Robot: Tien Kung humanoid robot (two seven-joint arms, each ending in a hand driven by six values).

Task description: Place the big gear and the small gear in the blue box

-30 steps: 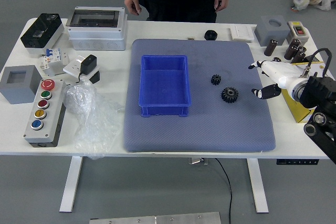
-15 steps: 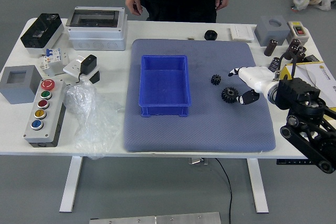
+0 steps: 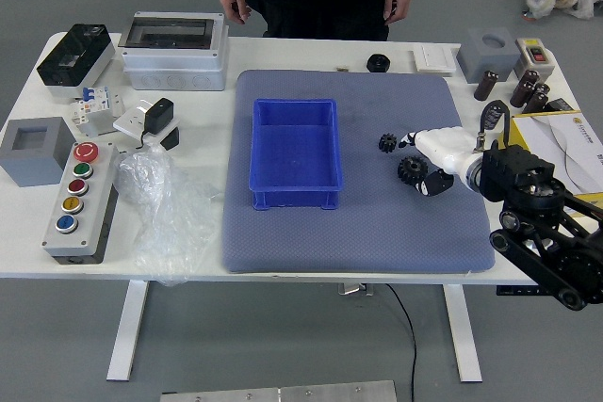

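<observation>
My right hand (image 3: 417,161) reaches in from the right with its fingers spread, holding nothing. Its fingertips are over and beside the big black gear (image 3: 412,170), which lies on the grey-blue mat (image 3: 358,242). The small black gear (image 3: 387,142) lies on the mat a little beyond the big one, just left of the upper fingertips. To the left on the same mat stands the blue box (image 3: 295,152), with nothing inside it. My left hand is out of view.
A person stands at the far side, hands (image 3: 235,4) hanging down. A yellow box (image 3: 571,143) sits beside my right arm, dark cylinders (image 3: 487,85) beyond it. At left are a button panel (image 3: 83,204), a plastic bag (image 3: 162,209) and a grey block (image 3: 36,150).
My right hand has moved left from the mat's right edge to the big gear. The gears and the blue box have stayed in place.
</observation>
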